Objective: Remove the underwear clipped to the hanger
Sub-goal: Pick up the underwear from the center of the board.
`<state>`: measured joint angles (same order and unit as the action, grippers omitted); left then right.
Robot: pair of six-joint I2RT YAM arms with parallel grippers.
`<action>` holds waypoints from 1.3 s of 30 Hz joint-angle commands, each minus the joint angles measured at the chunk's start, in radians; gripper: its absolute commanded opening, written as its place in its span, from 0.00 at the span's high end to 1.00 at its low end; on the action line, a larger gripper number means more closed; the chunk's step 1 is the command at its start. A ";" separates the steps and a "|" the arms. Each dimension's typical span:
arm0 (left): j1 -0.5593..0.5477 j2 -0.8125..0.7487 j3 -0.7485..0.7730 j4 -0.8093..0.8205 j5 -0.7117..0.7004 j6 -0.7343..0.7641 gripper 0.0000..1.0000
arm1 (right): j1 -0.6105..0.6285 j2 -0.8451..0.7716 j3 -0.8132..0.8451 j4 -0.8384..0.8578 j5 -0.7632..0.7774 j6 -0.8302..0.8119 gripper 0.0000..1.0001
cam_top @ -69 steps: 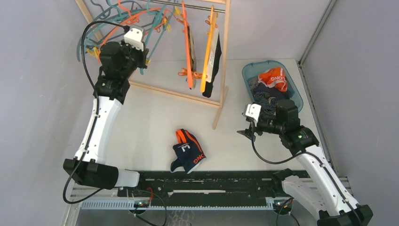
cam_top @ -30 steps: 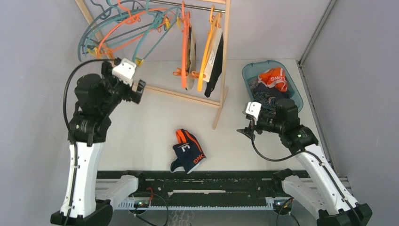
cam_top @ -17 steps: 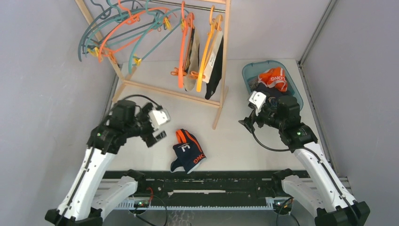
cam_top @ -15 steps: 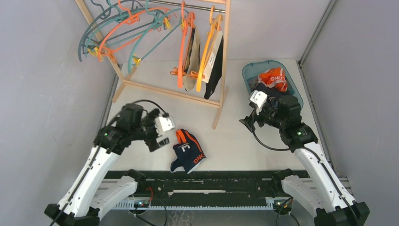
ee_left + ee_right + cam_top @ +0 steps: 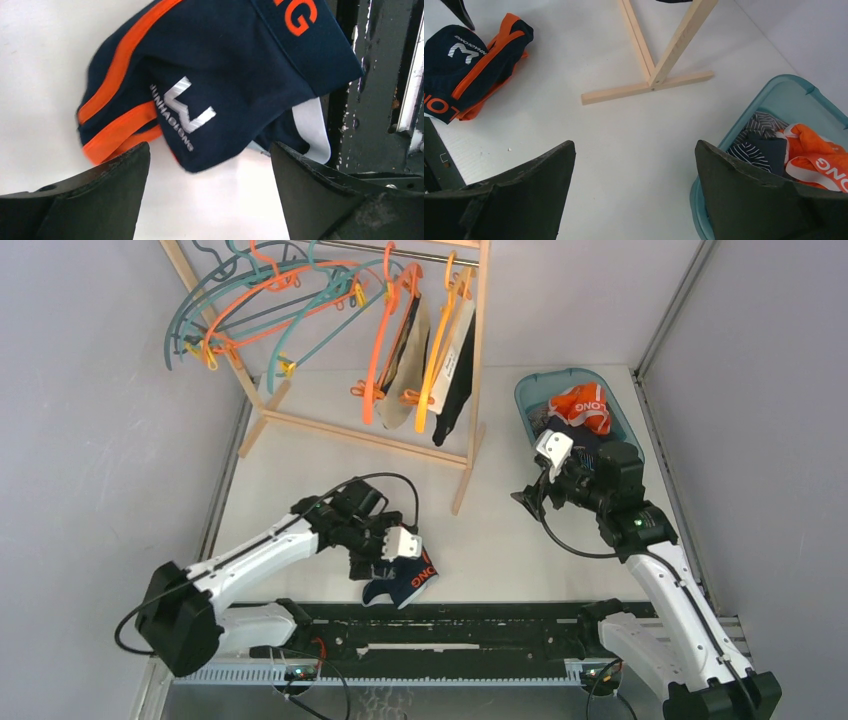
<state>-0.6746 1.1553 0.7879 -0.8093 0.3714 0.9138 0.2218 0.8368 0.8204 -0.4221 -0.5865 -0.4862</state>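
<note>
Plain grey walls point(image 5: 90, 440) close in a matte white table point(image 5: 320, 490), with a black slotted rail point(image 5: 450, 620) running along its near edge. At the far side stands a rack point(image 5: 478, 370) of pale, square-section wood on a T-shaped foot. A bunch of bare hangers point(image 5: 255, 298), thin curved plastic in teal and orange, crowds its left end. Further right, two orange hangers point(image 5: 375, 360) with clips each carry a garment. One holds beige briefs point(image 5: 402, 390), plain and soft. Just beside them are black briefs point(image 5: 458, 370) with a white waistband. Both hang edge-on.

Navy briefs point(image 5: 225, 65) lie crumpled on the table close to the rail. They are a smooth knit with bright orange bands along the seams, a silver printed logo and orange letters on the broad waistband. The left gripper point(image 5: 209, 150) hangs low over them. Its two dark, wedge-shaped fingers point(image 5: 110, 190) are spread wide on either side of the garment's edge and clamp nothing. Whether they touch the cloth cannot be told.

The right gripper point(image 5: 634, 145) hovers above bare table between the rack's foot and a teal plastic bin point(image 5: 794, 95) with rounded corners, its jaws likewise wide apart and empty. In the bin lies a loose heap: striped briefs point(image 5: 749, 150), navy with thin pale lines, and an orange-banded pair point(image 5: 819, 157) with white letters.
</note>
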 commanded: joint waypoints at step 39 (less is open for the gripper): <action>-0.117 0.076 0.497 0.248 0.216 -0.348 1.00 | 0.271 0.198 0.034 0.293 -0.463 0.249 0.12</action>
<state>-0.7898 1.2156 1.2240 -0.6388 0.4931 0.7036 0.4622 1.0168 0.8070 -0.2863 -0.9688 -0.3508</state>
